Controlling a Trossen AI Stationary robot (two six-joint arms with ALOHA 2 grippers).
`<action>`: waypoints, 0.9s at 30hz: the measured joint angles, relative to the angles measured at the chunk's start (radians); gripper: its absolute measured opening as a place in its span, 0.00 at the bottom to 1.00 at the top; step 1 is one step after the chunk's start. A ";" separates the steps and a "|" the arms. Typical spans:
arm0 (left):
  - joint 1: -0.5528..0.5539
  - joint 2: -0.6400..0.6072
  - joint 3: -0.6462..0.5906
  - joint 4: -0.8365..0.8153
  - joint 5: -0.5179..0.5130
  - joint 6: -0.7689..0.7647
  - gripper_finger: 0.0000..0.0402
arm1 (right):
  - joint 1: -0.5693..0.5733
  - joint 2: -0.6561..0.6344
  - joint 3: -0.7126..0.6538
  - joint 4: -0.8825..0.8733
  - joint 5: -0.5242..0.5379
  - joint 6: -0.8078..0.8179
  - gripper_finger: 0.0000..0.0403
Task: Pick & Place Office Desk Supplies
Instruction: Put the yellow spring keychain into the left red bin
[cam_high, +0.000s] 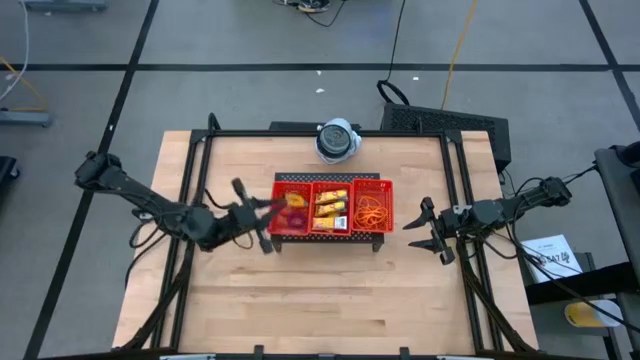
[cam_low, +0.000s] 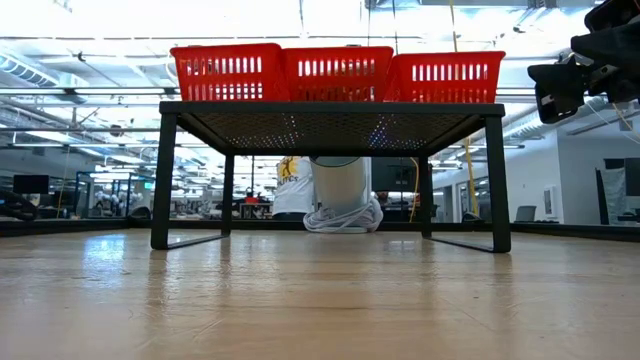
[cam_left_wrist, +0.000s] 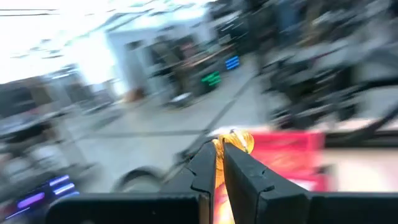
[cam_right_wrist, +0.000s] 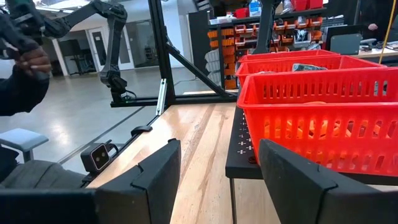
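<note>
High view: wooden table (cam_high: 320, 290), grey taped floor (cam_high: 200, 40).

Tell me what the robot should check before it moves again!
1. Left gripper shut on an orange thing: ok.
2. What that thing is: cannot tell.
3. Left gripper beside the red tray, on its left: ok.
4. Right gripper open, holding nothing: ok.
5. Right gripper clear of the tray, to its right: ok.
6. Yellow packets in the middle compartment, orange rubber bands in the right one: ok.
</note>
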 joint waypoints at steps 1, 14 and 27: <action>0.000 -0.002 0.000 -0.013 -0.058 0.014 0.08 | 0.000 0.000 0.000 0.000 0.000 0.000 0.51; 0.059 0.027 0.000 -0.397 -0.185 -0.376 0.08 | 0.000 0.000 0.000 0.000 0.000 0.000 0.51; 0.106 0.064 0.000 -0.463 0.069 -0.542 0.08 | 0.000 0.000 0.000 0.000 0.000 0.000 0.51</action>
